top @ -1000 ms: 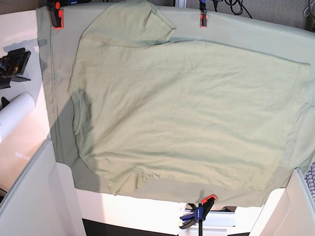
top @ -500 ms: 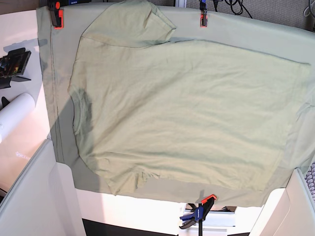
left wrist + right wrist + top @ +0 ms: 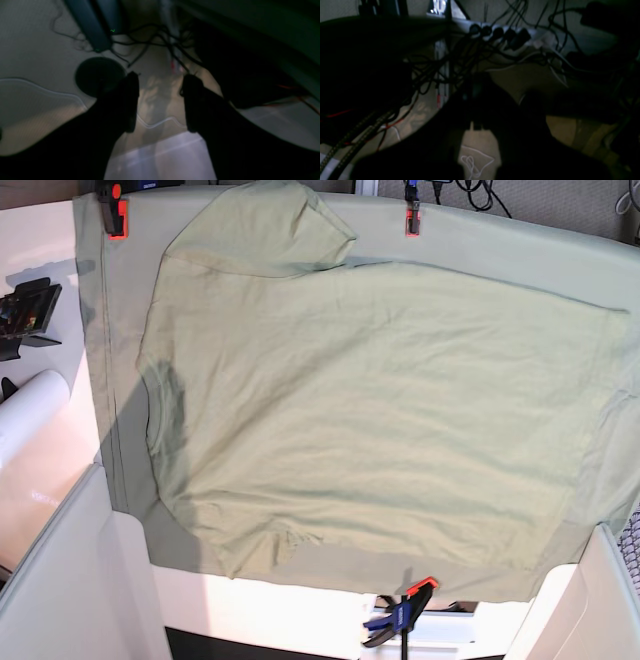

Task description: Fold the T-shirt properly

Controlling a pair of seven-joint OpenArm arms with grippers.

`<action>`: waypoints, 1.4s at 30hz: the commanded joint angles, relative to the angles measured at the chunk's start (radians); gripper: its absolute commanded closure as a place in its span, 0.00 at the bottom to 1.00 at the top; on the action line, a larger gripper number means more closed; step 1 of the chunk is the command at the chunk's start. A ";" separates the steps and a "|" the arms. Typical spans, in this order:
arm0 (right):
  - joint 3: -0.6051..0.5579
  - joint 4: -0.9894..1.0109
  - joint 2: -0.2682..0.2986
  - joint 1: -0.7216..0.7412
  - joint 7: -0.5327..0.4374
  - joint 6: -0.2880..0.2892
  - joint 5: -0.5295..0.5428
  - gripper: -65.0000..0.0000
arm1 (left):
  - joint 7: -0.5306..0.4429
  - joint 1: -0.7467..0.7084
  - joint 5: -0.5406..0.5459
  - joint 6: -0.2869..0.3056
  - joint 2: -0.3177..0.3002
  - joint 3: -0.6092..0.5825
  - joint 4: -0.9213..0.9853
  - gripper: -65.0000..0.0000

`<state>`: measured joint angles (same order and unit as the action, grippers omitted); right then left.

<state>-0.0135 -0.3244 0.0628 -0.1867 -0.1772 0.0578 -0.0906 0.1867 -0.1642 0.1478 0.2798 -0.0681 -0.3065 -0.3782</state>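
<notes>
The T-shirt (image 3: 380, 410) lies spread flat in the base view, neck (image 3: 152, 402) at the left and hem at the right. One sleeve (image 3: 265, 225) points to the far edge. The other sleeve (image 3: 262, 548) is bunched at the near edge. Neither gripper shows in the base view. In the left wrist view my left gripper (image 3: 160, 100) is open and empty, hanging over a floor with cables. In the dark right wrist view my right gripper (image 3: 481, 105) is a black outline with its fingers together, holding nothing I can see, also over floor and cables.
The shirt rests on a larger grey-green sheet (image 3: 500, 245) held by orange clamps (image 3: 118, 215) (image 3: 411, 218) and a near-edge clamp (image 3: 405, 612). Pale arm covers stand at the near left (image 3: 60, 580) and near right (image 3: 600, 600). A white roll (image 3: 30, 410) lies at the left.
</notes>
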 commanded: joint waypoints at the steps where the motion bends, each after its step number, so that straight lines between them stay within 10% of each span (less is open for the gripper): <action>1: -0.003 -0.030 0.013 -0.035 -0.009 0.003 0.001 0.97 | 0.002 -0.026 0.000 0.022 -0.012 0.000 -0.031 0.51; 13: -0.020 -0.660 0.113 -0.433 0.183 0.072 0.227 0.86 | 0.017 -0.347 0.053 0.029 -0.146 0.035 -0.570 0.51; 20: 0.027 -1.066 0.169 -0.631 0.235 0.069 0.318 0.66 | 0.087 -0.520 0.175 0.161 -0.168 0.250 -0.881 0.51; 30: 0.195 -1.485 0.169 -0.788 0.359 0.069 0.517 0.66 | 0.164 -0.697 0.313 0.310 -0.200 0.455 -1.272 0.51; 42: 0.325 -1.720 0.122 -0.755 0.384 0.045 0.632 0.61 | 0.230 -0.786 0.463 0.309 -0.218 0.614 -1.469 0.51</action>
<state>0.3038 -2.0300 0.1810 -0.9333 0.2256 0.0978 0.5346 0.4271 -0.9367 0.5957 0.5800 -0.2779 0.3004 -1.8301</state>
